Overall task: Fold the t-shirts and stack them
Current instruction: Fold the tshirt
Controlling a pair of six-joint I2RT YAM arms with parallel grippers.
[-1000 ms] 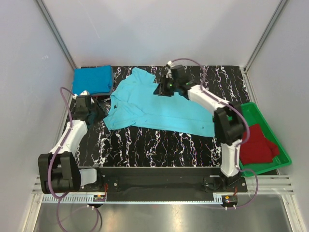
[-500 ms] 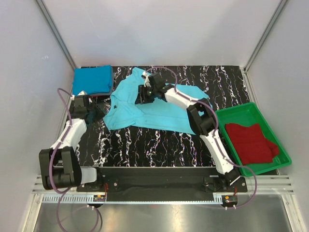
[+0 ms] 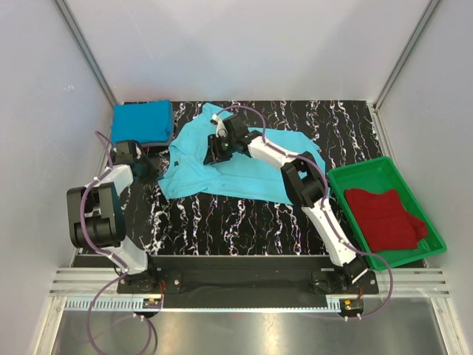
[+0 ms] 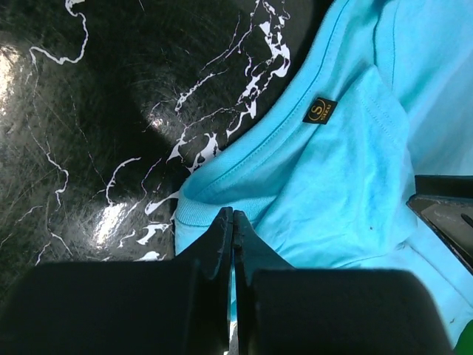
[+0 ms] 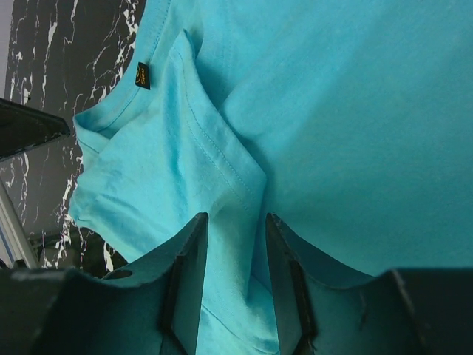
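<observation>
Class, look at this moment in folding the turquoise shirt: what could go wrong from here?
1. The left fingers pinch only the very edge of the light turquoise t-shirt, so it might slip free.
2. The right fingers are open where the cloth is doubled over, so closing could catch extra layers.
3. Each wrist view shows the other arm nearby, so they may collide.

The turquoise t-shirt [image 4: 347, 170] label [image 4: 320, 111] shows an S.
</observation>
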